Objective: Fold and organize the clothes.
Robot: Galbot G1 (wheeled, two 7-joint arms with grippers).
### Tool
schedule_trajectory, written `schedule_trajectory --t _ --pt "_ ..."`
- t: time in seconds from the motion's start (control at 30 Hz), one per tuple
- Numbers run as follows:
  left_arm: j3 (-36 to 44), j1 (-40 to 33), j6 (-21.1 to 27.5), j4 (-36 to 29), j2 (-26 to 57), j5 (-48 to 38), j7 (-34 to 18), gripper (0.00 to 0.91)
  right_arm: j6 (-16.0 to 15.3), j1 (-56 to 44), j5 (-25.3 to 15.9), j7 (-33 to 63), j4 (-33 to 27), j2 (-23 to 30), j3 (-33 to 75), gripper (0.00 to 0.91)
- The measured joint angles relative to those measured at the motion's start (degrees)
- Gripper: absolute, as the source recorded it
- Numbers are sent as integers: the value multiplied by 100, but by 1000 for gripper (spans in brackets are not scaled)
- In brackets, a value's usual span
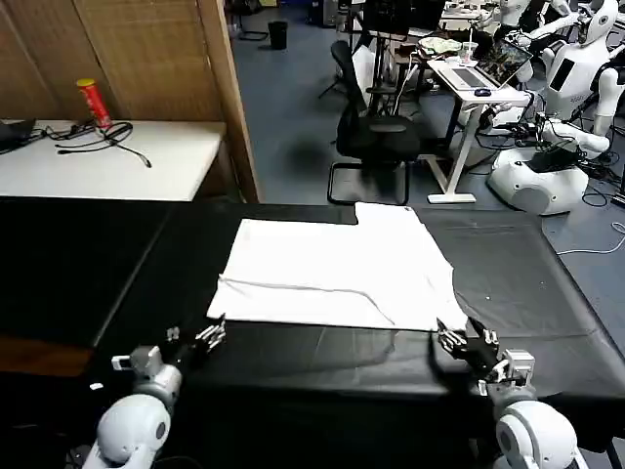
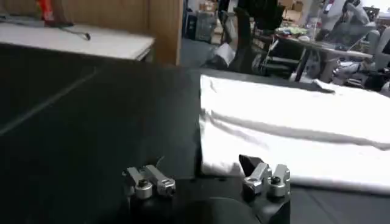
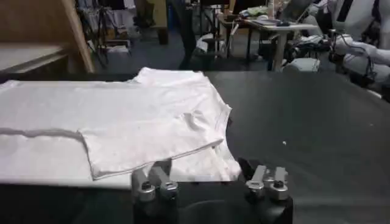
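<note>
The white T-shirt [image 1: 337, 269] lies flat on the black table [image 1: 117, 274], with a sleeve folded in over its body [image 3: 146, 137]. My left gripper [image 1: 210, 335] is open at the shirt's near left corner; in the left wrist view that corner [image 2: 210, 161] lies just beyond the open gripper [image 2: 204, 175]. My right gripper [image 1: 451, 339] is open at the near right corner. In the right wrist view the shoulder corner [image 3: 213, 165] sits between its spread fingers [image 3: 152, 179]. Neither gripper holds cloth. No print shows on the shirt.
A white side table [image 1: 107, 161] at the back left carries a red can [image 1: 95, 103] and cables. A wooden partition [image 1: 229, 98] stands behind the table. Beyond are an office chair [image 1: 376, 137], a desk with a laptop [image 1: 479, 73] and other white robots [image 1: 547, 166].
</note>
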Motion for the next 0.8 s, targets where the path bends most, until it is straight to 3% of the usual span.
schedule_trajectory --t 0.07,0.13,0.17,0.2,0.27,0.3,0.33,0.57,0.8 --pt "-5 12 -8 10 0 12 7 653 1 3 22 0 -41 15 -1 488" --pt "-5 18 -11 28 -2 19 23 546 1 16 52 0 -87 46 -14 410" --pt "-7 18 -12 38 -4 23 33 390 1 16 57 0 -104 61 -21 332" --pt "-7 18 -12 50 -6 26 45 166 1 12 59 0 -113 75 -24 254" --pt "0 9 -13 73 -7 29 70 127 1 -8 62 -4 -112 99 -29 176" --pt "6 4 -12 81 -7 29 83 49 1 -15 64 -5 -109 102 -29 107" --pt "10 0 -10 86 -6 24 101 10 0 -21 63 -5 -104 102 -28 98" --pt "52 -15 60 70 6 -66 160 0 -66 -84 99 119 25 16 -35 68" --pt "28 232 288 -262 125 1 -66 0 -414 -339 383 291 370 -198 16 68"
